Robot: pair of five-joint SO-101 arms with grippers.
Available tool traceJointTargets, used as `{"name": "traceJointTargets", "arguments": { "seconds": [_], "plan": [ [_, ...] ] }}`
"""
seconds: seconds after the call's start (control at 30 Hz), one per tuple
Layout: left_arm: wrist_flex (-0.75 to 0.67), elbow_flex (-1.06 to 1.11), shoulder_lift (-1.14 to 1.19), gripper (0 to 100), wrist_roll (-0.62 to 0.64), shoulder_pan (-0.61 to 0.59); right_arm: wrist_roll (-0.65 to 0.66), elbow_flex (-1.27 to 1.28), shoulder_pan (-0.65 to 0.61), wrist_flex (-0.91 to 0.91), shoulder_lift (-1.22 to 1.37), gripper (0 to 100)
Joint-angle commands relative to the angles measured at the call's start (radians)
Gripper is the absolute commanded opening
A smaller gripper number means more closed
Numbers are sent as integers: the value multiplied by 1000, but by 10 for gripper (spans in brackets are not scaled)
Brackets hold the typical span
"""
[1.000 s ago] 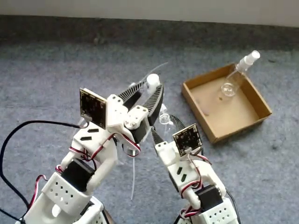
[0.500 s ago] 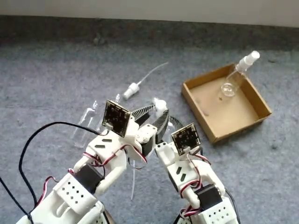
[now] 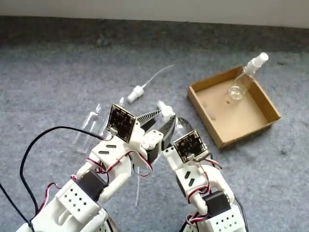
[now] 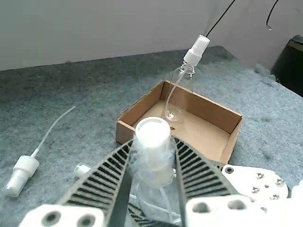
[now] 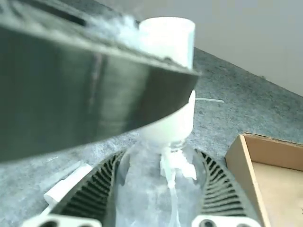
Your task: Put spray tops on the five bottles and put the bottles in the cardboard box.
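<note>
Spray top (image 4: 152, 146): white, a round cap over a wider collar, with a thin dip tube hanging below. The left gripper (image 4: 152, 158) is clamped on it, ribbed fingers pressed to either side of the collar. Its long axis is close to vertical, cap up.

Bottle (image 5: 156, 194): clear, rounded shoulders, upright with the neck upward. The right gripper (image 5: 158, 163) is closed round its body. The tube runs down inside the glass and the collar sits at the mouth — whether it is fully seated I cannot tell.

In the high view the pair is near the middle of the grey worktop (image 3: 48, 72), toward its near edge. The left gripper (image 3: 164, 114) is above and the right gripper (image 3: 176, 127) just beside it.

The cardboard box (image 3: 268, 107) is toward the right edge, turned askew. The boxed bottle (image 3: 237, 88) has its base on the floor and its capped neck leaning out over the far wall.

A loose spray top (image 3: 137, 92) lies flat past the grippers, its tube pointing to the far edge.

Clear empty bottles (image 3: 88, 124) lie flat on the left side — necks toward the far edge.
</note>
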Motion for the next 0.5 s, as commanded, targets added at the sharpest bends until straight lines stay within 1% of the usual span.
{"name": "traceJointTargets", "arguments": {
  "seconds": [0.0,0.1,0.23,0.47],
  "plan": [
    [-6,-2,-12,7,-8,21,14,122,18,-1,-16,117],
    [-11,31,-12,7,-9,19,15,120,16,-1,-16,117],
    [-12,39,-12,8,-6,19,92,122,18,-1,-16,117],
    [-11,59,-12,8,-5,22,98,125,16,1,-16,117]
  ]
}}
